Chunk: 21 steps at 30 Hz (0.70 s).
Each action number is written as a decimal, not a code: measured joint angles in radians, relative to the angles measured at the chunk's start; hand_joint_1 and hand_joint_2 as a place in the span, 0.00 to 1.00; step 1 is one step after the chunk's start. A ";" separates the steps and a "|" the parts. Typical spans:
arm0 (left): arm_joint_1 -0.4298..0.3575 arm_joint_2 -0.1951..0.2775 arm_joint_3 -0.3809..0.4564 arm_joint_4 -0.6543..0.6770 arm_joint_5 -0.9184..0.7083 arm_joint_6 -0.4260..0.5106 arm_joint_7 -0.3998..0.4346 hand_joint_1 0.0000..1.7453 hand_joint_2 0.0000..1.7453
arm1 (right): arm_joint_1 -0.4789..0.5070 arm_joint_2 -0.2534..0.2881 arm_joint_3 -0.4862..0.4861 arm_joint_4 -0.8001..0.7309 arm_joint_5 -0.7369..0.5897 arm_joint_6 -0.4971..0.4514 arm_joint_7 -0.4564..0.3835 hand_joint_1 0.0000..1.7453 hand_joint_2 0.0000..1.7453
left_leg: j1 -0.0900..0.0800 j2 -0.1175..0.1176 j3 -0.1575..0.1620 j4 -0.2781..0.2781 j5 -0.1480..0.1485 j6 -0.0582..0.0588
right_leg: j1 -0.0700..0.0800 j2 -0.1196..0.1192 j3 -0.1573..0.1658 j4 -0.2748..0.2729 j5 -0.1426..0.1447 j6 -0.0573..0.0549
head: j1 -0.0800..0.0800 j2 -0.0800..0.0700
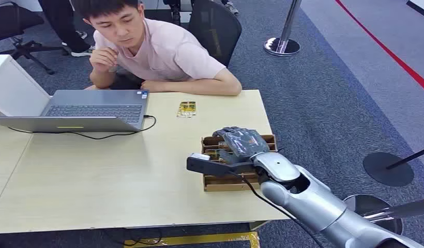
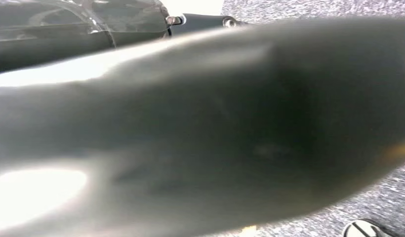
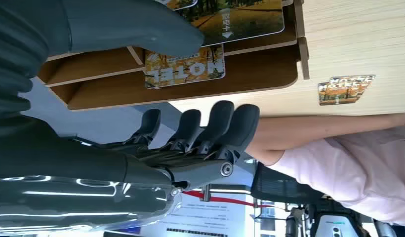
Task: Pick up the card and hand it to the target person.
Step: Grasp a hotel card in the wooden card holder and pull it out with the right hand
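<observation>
A wooden card holder (image 1: 235, 184) stands near the table's right edge with hotel cards in its slots. My right hand (image 1: 241, 143) hovers over the holder, palm down, holding nothing. In the right wrist view the thumb (image 3: 136, 29) lies over the holder (image 3: 260, 69), close to one slotted card (image 3: 184, 73) and a larger card (image 3: 240, 17). The fingers (image 3: 205, 126) hang past the holder's side, apart from the thumb. Overlapping loose hotel cards lie flat on the table in front of the seated person (image 1: 158, 49), whose forearm (image 3: 329, 131) rests on the far edge.
An open laptop (image 1: 91, 111) with a black cable (image 1: 96, 135) sits at the table's far left. The wooden table (image 1: 96, 175) has bare room in front. A mesh chair (image 1: 215, 26) and round stanchion bases (image 1: 282, 45) (image 1: 388, 168) stand on the carpet.
</observation>
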<state>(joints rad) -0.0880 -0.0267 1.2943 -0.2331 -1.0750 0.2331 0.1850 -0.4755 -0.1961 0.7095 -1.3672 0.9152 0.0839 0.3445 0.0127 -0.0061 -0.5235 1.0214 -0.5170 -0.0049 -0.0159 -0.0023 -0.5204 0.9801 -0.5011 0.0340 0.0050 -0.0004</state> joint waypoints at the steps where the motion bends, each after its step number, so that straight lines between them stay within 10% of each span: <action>1: 0.000 0.000 0.000 0.000 0.000 0.000 0.000 0.00 0.00 | 0.000 0.000 0.000 0.000 0.000 0.000 0.000 0.60 1.00 | 0.000 0.000 0.000 0.000 0.000 0.000 | 0.000 0.000 0.000 0.000 0.000 0.000 | 0.000 0.000; 21: 0.000 0.000 0.000 0.000 0.000 0.000 0.000 0.00 0.00 | 0.000 0.000 0.000 0.001 0.000 0.000 0.000 0.59 1.00 | 0.000 0.000 0.000 0.000 0.000 0.000 | 0.000 0.000 0.000 0.000 0.000 0.000 | 0.000 0.000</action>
<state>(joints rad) -0.0880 -0.0267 1.2943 -0.2331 -1.0750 0.2331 0.1854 -0.4758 -0.1957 0.7095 -1.3661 0.9152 0.0839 0.3445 0.0127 -0.0061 -0.5235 1.0214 -0.5170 -0.0049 -0.0159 -0.0023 -0.5204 0.9801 -0.5010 0.0340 0.0050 -0.0004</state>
